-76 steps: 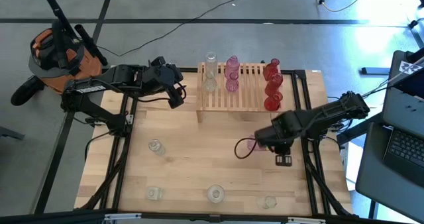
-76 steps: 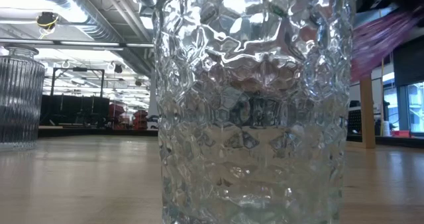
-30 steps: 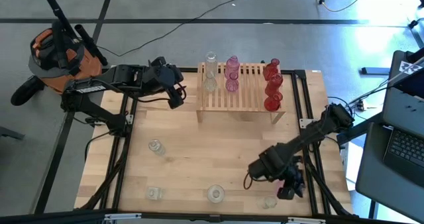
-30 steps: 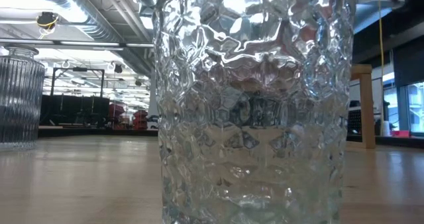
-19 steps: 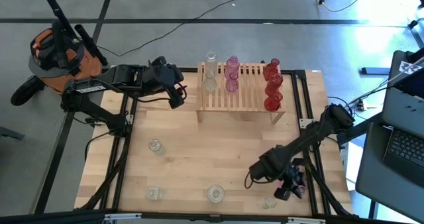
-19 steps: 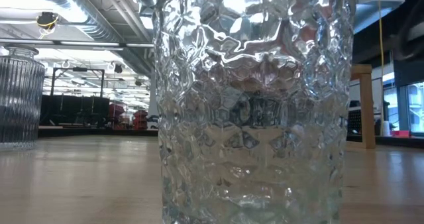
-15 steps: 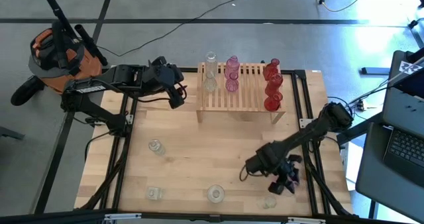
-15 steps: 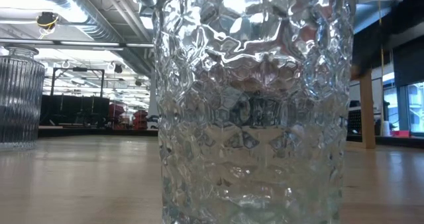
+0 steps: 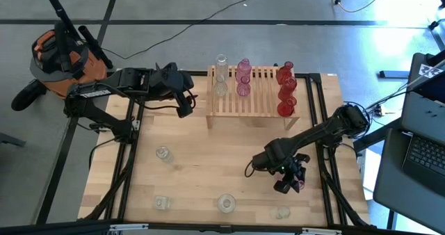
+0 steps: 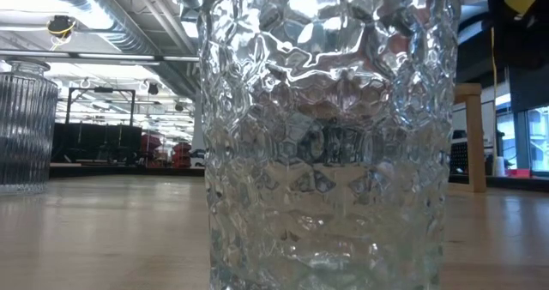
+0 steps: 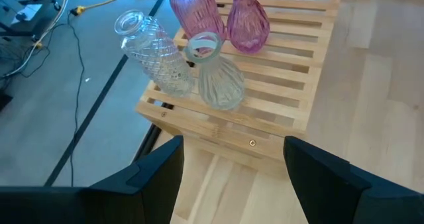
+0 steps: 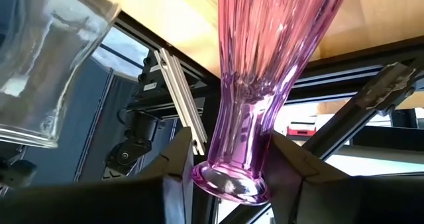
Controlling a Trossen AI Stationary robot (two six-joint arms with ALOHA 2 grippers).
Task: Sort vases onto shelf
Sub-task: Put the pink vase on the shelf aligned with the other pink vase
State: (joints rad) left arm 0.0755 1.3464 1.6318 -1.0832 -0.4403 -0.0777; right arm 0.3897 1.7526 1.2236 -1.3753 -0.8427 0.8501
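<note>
- We see the slatted light-wood shelf (image 9: 254, 96) holding two clear, two pink, three red glass vases.
- Right pincer (image 12: 228, 174) pinches a ribbed pink glass vase (image 12: 265, 85) above the desk (image 9: 208, 172).
- Left pincer (image 11: 232, 164) is spread, empty.

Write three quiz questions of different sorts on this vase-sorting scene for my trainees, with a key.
1. True or false: the right tool grips a red vase.
2. How many red vases stand on the shelf? A one, B three, C five.
3. Fill in: the shelf vases nearest the open left tool are ____ in colour.

Key: 1 false, it grips a pink vase. 2 B. 3 clear; those are the clear vases.
</note>
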